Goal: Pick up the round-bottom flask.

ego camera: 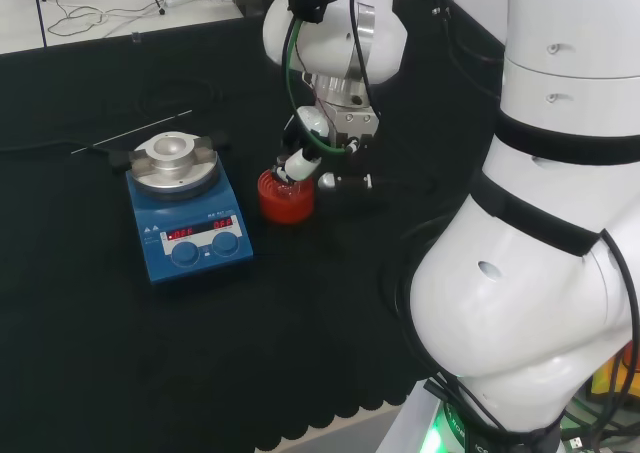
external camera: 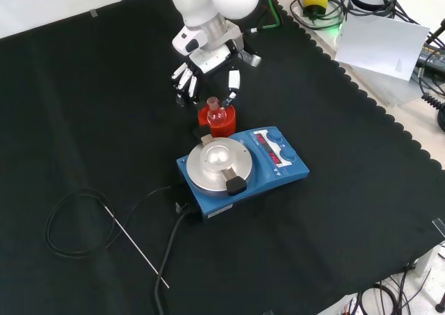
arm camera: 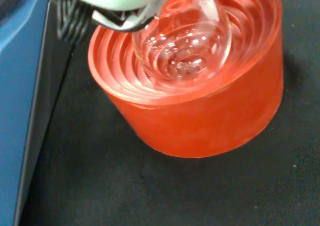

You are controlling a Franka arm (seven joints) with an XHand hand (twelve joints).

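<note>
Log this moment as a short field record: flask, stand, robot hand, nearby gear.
flask: clear round-bottom flask, seated in the stand, neck up
stand: red ribbed ring on the black cloth, just behind the stirrer in the front view
robot hand: robot hand poised over the flask, fingers spread around the neck; contact unclear
stirrer: blue hotplate stirrer, metal top bare
flask lifted: no

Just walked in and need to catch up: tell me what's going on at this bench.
A white robot arm has brought its robot hand down to a clear round-bottom flask that sits in a red ribbed stand on the black cloth. In the front view the fingers reach around the flask's neck, but a closed grasp isn't plain, and the flask rests in the stand. A blue hotplate stirrer stands right beside the stand, untouched.
</note>
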